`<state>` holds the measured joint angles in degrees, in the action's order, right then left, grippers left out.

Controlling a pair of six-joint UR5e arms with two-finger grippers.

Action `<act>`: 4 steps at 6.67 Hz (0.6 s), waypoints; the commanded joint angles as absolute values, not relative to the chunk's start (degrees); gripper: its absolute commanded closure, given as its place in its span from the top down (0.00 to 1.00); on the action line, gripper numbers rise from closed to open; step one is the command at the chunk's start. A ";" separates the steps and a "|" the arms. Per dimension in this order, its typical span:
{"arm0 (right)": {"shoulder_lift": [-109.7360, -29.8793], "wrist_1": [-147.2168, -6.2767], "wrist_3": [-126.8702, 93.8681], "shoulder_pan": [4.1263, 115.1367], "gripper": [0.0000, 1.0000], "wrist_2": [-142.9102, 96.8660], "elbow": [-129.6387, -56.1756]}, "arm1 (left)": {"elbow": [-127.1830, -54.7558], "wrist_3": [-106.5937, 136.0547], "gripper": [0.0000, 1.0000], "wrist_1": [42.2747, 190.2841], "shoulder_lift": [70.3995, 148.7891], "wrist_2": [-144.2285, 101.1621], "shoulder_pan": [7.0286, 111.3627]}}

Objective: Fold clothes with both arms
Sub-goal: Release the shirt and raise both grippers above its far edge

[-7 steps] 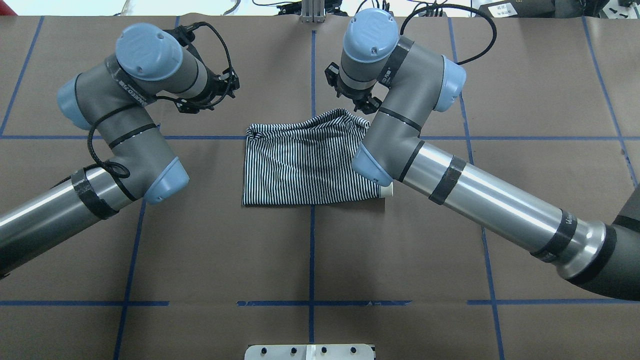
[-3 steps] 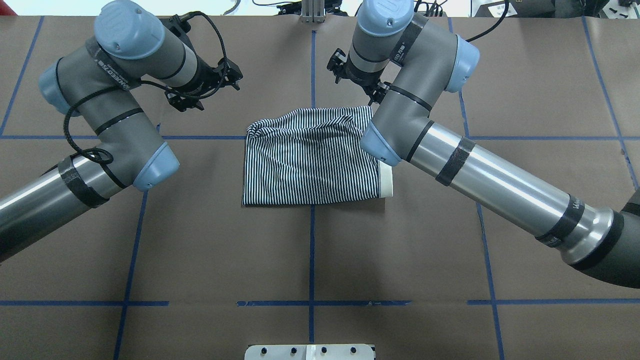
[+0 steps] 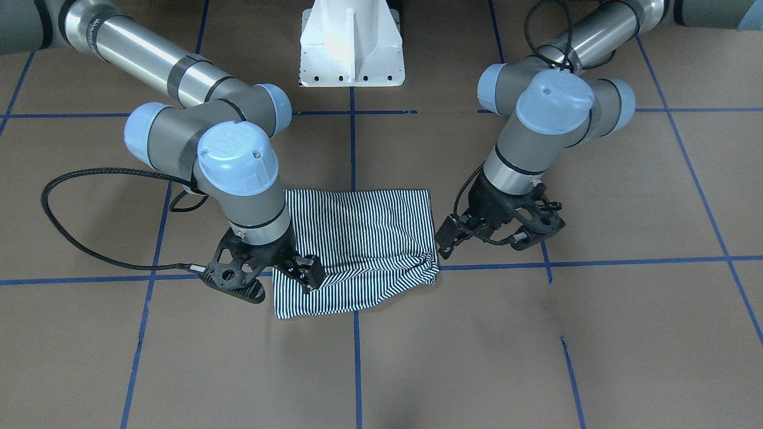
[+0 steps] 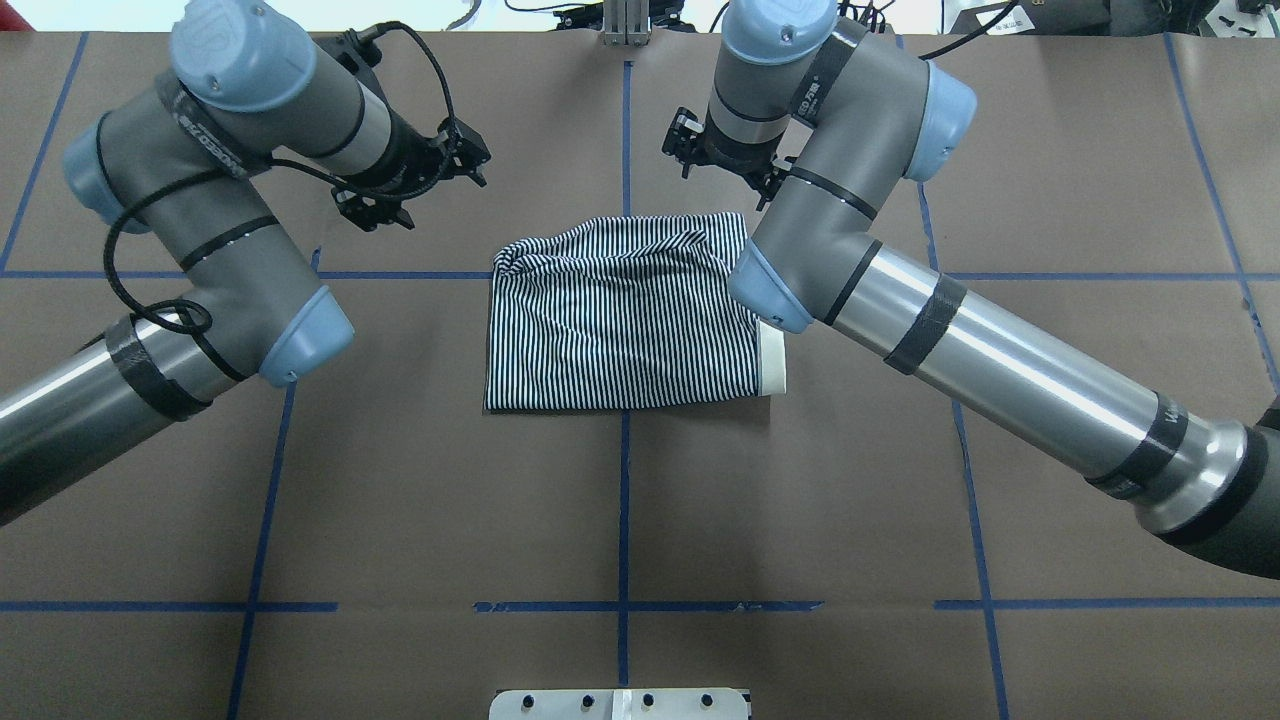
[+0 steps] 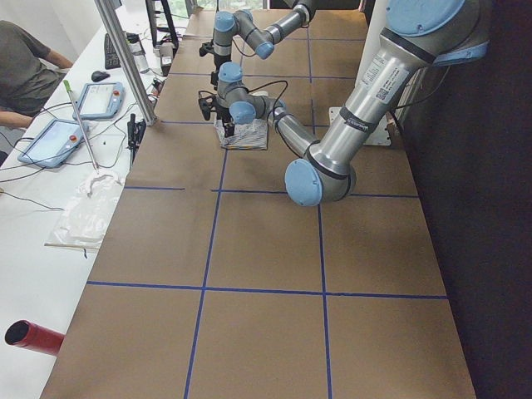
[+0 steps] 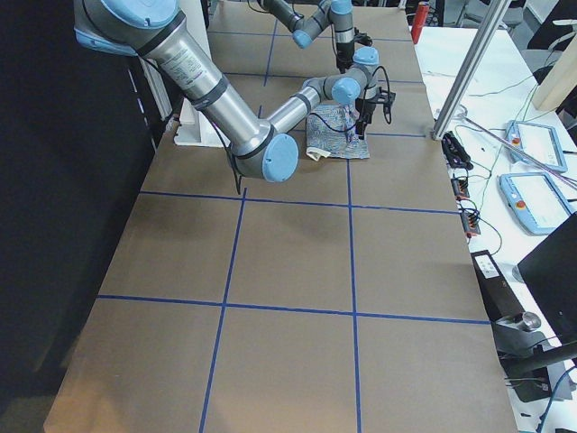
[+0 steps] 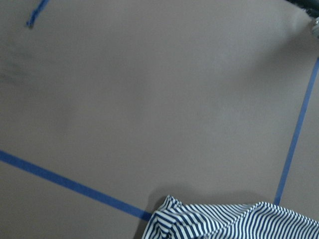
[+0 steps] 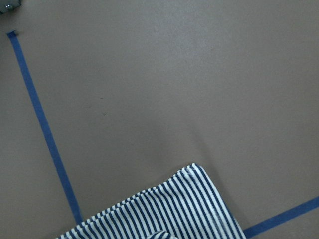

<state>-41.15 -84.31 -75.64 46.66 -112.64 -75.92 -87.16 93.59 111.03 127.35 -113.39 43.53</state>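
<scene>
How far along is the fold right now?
Done: the shirt lies folded into a compact rectangle, cream collar peeking out at one corner. In hand: nothing; the left gripper is clear of the cloth and the right gripper hangs by its far edge, neither gripping it. Left: the far edge looks rumpled, so maybe a smoothing pass or one more fold.

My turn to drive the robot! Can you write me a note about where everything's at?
Shirt: folded into a rough rectangle on the table, far edge rumpled, collar peeking out.
Left gripper: off the shirt's far left corner, holding nothing; wide open.
Right gripper: by the far right corner, holding nothing; also wide open.
Left to do: maybe smooth it or fold once more.
</scene>
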 commanded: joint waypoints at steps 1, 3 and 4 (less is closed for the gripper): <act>-45.07 -84.99 -62.81 53.14 1.00 -120.46 -78.13 | -81.52 101.57 1.00 114.84 131.72 -109.54 38.33; -47.45 -84.82 -59.42 55.89 1.00 -122.16 -78.83 | -75.70 102.13 1.00 118.38 135.33 -109.34 38.23; -48.42 -84.81 -58.81 56.68 1.00 -123.21 -80.14 | -72.72 102.22 1.00 121.52 136.22 -109.16 38.23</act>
<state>-47.09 -84.87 -60.13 55.44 -121.96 -78.96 -76.31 101.95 118.55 134.68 -109.43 38.33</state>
